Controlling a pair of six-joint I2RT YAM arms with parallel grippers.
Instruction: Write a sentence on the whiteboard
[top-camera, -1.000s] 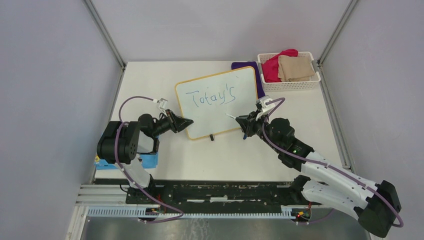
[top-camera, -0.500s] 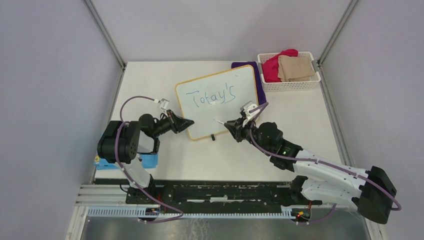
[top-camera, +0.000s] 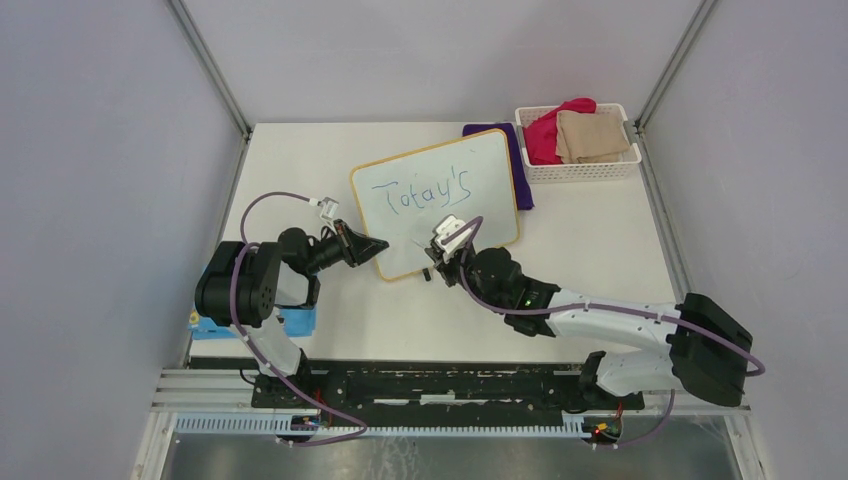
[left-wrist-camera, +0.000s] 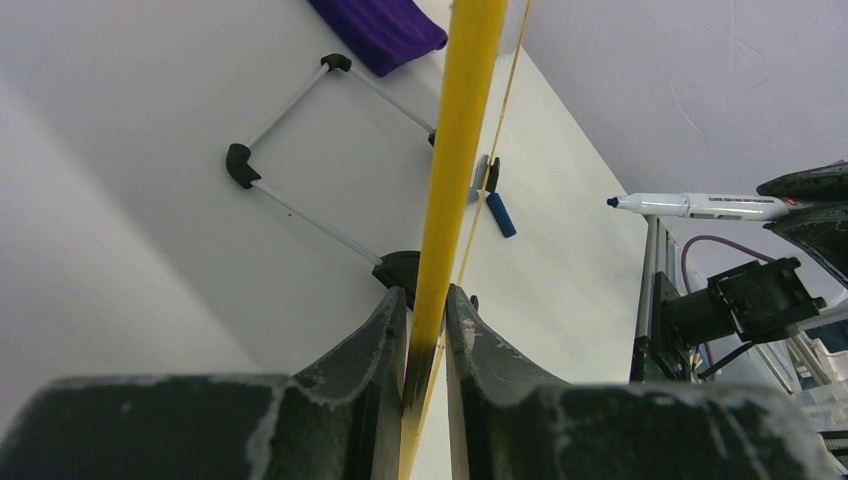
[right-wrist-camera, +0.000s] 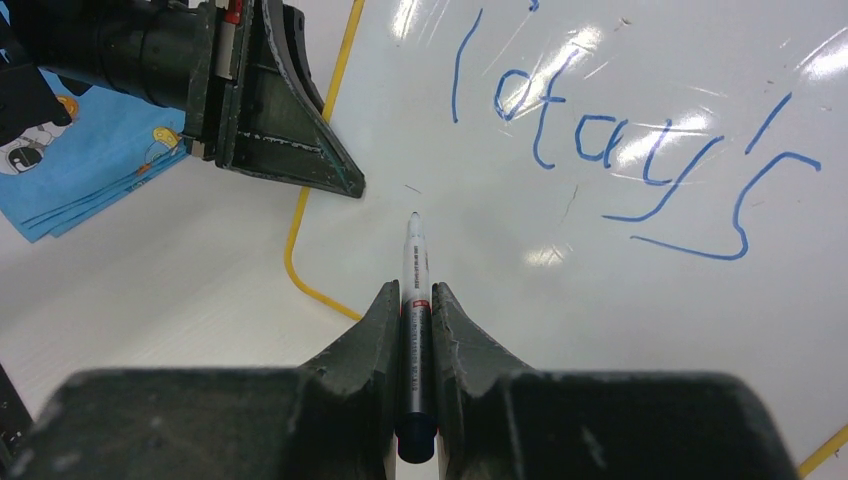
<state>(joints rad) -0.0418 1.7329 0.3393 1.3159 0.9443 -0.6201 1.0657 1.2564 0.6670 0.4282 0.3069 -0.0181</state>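
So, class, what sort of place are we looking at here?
Most likely a robotics lab test cell: robot arms mounted on a metal rail, a white table boxed in by plain grey panels, and props such as a whiteboard and a basket of cloths.

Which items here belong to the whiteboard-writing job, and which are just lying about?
Job: whiteboard, its frame clamped by the left gripper; blue writing "Totay's"; marker in the right gripper.
Lying about: white basket holding cloths; purple cloth; blue booklet.
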